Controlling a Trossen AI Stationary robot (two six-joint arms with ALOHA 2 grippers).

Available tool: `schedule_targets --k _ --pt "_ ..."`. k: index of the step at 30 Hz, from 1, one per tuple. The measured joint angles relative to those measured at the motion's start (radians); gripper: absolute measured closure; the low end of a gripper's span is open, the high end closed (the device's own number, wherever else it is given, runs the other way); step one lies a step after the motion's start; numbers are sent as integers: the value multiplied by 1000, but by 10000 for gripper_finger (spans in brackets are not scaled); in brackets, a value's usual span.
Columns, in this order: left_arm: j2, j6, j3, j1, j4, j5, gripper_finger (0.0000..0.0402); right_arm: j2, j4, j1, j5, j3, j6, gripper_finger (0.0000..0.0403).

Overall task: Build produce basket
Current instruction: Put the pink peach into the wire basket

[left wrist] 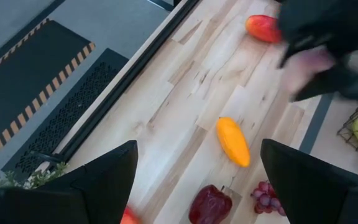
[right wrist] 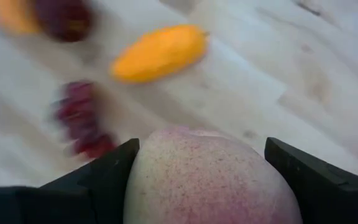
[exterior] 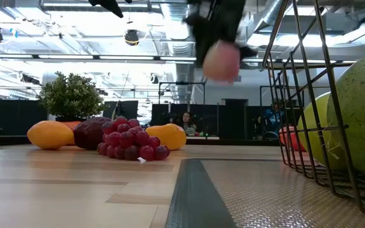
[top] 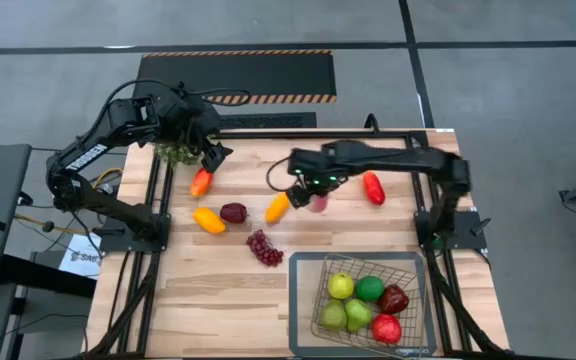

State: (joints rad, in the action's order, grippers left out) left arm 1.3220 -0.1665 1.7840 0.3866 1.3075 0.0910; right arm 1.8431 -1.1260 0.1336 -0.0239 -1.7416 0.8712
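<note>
Hanging above the bare wooden table (top: 228, 290), the right gripper (top: 318, 200) is clamping its fingers (right wrist: 98, 180) on a pink peach (right wrist: 210, 177), lifted clear of the boards. Beyond those fingers are lying an orange pepper (right wrist: 160, 53) and purple grapes (top: 265, 248). The wire basket (top: 308, 300), part-filled, is sitting by the near table edge. The left gripper (top: 211, 157), fingers (left wrist: 104, 180) spread and empty, is hovering over a red-orange pepper (top: 201, 182).

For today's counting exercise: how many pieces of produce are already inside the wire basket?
6 show in the basket: a yellow-green apple, a green lime, a dark red pepper, a green pear, another green fruit and a red apple. More may lie hidden beneath.
</note>
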Motion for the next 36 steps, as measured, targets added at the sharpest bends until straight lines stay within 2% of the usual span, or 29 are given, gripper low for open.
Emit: schedule_targets --k 4,9,18,23,29,34,36 --pt "0 -5 0 0 0 0 74 -124 -8 -103 5 0 104 68" --pt "0 -12 0 0 0 0 74 -206 -11 -295 67 0 328 62" --pt "0 12 0 0 -1 0 74 -155 -80 -644 102 8 876 61" --pt "2 39 0 0 -38 1 74 -98 -162 -792 50 6 1168 57" --pt "18 53 0 3 -67 -1 74 -43 -171 -894 40 7 1404 60" --pt "42 70 0 3 -66 -4 74 18 -218 -928 -84 7 1433 56" --pt "53 77 0 3 -64 -4 74 35 -238 -931 -97 7 1434 56"
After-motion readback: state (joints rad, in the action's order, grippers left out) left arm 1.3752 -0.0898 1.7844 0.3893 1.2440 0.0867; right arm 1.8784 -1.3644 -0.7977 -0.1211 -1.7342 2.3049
